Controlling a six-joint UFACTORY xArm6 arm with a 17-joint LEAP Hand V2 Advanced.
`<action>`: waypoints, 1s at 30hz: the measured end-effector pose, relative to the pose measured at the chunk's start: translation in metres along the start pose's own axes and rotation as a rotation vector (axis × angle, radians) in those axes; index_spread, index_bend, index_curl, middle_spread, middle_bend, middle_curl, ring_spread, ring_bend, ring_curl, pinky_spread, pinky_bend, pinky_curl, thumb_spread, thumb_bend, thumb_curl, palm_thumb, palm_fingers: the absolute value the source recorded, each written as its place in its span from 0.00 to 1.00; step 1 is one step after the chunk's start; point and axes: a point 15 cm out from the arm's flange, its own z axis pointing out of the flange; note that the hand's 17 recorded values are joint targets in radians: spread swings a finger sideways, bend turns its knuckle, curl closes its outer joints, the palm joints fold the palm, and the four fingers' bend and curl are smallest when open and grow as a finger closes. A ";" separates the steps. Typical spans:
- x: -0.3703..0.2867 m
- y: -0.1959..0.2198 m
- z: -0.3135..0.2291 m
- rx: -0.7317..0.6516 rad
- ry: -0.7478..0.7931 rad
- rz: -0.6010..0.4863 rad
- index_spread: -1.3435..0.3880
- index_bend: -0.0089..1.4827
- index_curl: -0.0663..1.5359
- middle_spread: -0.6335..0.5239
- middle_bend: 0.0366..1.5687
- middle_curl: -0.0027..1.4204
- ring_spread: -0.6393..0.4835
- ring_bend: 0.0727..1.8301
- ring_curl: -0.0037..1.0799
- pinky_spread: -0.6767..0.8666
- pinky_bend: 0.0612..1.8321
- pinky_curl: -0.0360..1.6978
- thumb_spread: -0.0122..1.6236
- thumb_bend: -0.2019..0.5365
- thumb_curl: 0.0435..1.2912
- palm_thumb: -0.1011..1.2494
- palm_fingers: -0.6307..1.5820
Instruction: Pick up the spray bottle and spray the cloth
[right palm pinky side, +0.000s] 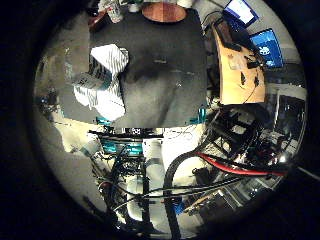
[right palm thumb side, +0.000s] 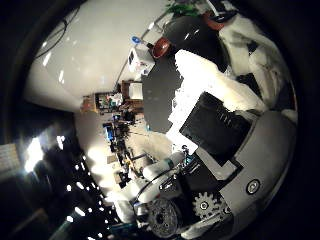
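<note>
Closest to the lens you have the hand's (right palm thumb side: 225, 130) own white and black body and a geared part, filling one side of the thumb-side view. You cannot tell from either view whether the hand is open or closed, and nothing shows in its grasp.

The black tabletop (right palm pinky side: 165, 75) sits well below the palm. The spray bottle (right palm pinky side: 93, 78) lies on its side on the striped white cloth (right palm pinky side: 111, 97), which is bunched up at one side edge of the tabletop.

Expect the bottle to be light, rigid plastic with a smooth and probably slippery wall. It could roll or slide on the soft cloth when you touch it. Take it around the body just below the head, so that the trigger is within reach. How much liquid it holds cannot be seen, so judge the weight as you lift. The cloth is limp and may drag up with the bottle.

A reddish-brown bowl (right palm pinky side: 164, 11) stands at a neighbouring edge, well apart from the cloth. You cannot make out anything in it.
</note>
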 end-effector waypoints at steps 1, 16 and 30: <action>0.000 0.003 -0.005 0.010 0.002 0.000 0.60 0.76 0.46 0.37 0.83 0.53 0.37 0.76 0.61 0.25 0.71 0.40 0.60 0.26 0.70 0.77 0.82; 0.021 0.005 0.012 -0.140 0.053 0.001 0.60 0.76 0.46 0.37 0.83 0.53 0.37 0.76 0.61 0.25 0.71 0.40 0.59 0.26 0.70 0.78 0.82; 0.023 -0.016 -0.005 0.025 0.001 0.003 0.57 0.62 0.43 0.36 0.78 0.50 0.35 0.73 0.56 0.15 0.65 0.35 0.59 0.19 0.66 0.63 0.78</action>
